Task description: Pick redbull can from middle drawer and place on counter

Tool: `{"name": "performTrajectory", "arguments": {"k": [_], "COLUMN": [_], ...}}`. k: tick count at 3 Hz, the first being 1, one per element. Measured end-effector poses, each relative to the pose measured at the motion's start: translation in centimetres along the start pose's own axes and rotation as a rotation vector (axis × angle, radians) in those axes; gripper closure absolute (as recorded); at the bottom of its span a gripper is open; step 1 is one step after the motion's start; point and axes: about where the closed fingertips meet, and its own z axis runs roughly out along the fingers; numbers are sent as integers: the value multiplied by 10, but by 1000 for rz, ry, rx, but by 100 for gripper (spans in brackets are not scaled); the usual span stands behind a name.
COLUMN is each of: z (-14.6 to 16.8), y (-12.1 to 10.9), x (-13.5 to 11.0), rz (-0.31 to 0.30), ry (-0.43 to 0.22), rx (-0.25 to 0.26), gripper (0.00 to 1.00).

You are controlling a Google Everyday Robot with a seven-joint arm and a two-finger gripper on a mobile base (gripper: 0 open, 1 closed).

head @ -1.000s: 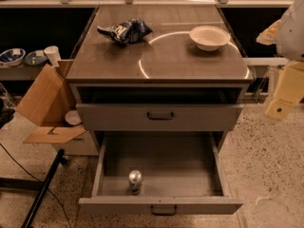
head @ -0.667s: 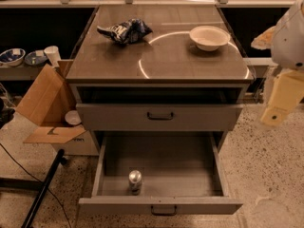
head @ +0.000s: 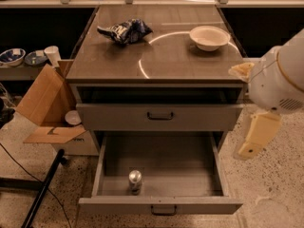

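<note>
The redbull can [head: 135,180] stands upright on the grey floor of the pulled-out middle drawer [head: 185,167], near its front wall and left of centre. The counter [head: 190,58] above it is glossy grey-brown with a pale ring line. My arm's white rounded body [head: 280,75] comes in from the right edge. My gripper [head: 255,136], a cream-coloured piece, hangs below it to the right of the cabinet, level with the drawers and well away from the can. It holds nothing that I can see.
A white bowl [head: 209,36] and a dark blue snack bag [head: 124,31] sit on the counter. The upper drawer [head: 159,115] is slightly open. An open cardboard box [head: 42,103] and a black stand leg [head: 42,189] are at the left.
My arm has moved further into view from the right, and the gripper has come down and to the left. The can and drawers have not moved.
</note>
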Motion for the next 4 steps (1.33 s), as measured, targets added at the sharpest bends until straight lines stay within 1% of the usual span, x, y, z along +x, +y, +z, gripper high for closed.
{"name": "performTrajectory", "arguments": {"k": [1,2,3,4], "z": [44,110,160,207], "y": [13,26,35,45], "x": [-7,-14,-18,-23], "rz": [-38,-59,-59,-61], "ry": [-67,-176,-254,-313], "rx": [-7,-12,-11,-22], "gripper": [0,0,0,0]}}
